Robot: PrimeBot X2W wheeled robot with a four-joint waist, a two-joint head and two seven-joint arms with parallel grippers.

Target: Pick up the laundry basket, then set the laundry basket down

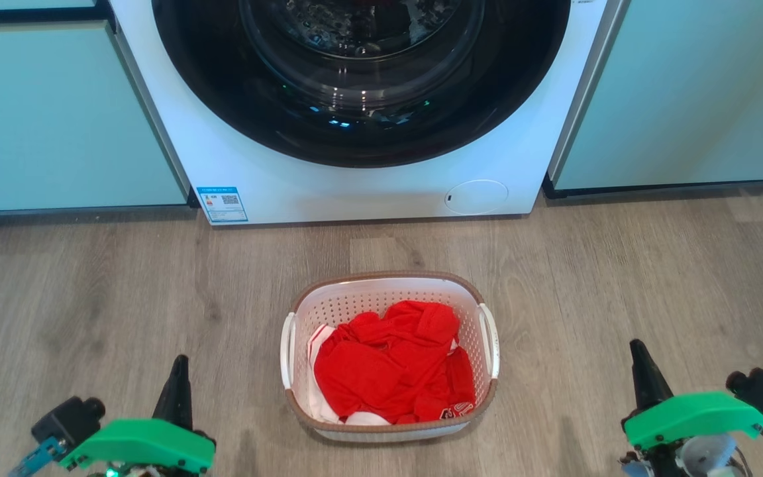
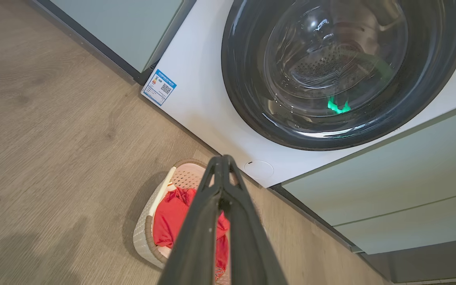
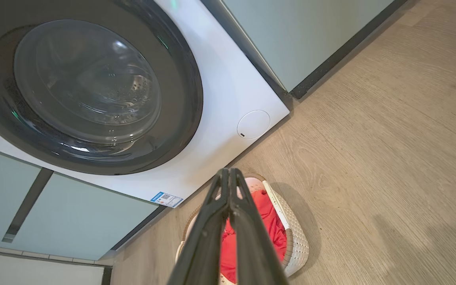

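"On the wood floor (image 1: 90, 298) just before the washing machine (image 1: 355, 192), the laundry basket (image 1: 355, 299) stands upright, mouth up, with a red garment (image 1: 388, 361) heaped inside over something white," the inspector records.

"Handling?" asks the clerk.

"Judged light: thin perforated plastic and a soft load. The walls would likely flex under a squeeze, and the smooth plastic may slip. The brown rim looks the stiffer part. The left handle (image 1: 287, 351) and the right handle (image 1: 489, 341) are the sound places to take hold, one per claw, so that it lifts level."

"Orientation?"

"The handles face the robot's left and right, so the line through them runs parallel to the machine's front. The head view shows the oval broader across than deep, which suggests the long axis runs that way too. Foreshortening leaves that unsettled."

"The claws?"

"The left claw (image 1: 180, 371) and the right claw (image 1: 640, 361) sit on either side of the basket, well apart from it. Each has its fingers pressed together on nothing, and both wrist views show the tips meeting. A basket on the floor with both claws clear fits equally one awaiting its lift and one already put back down. The pictures do not decide."
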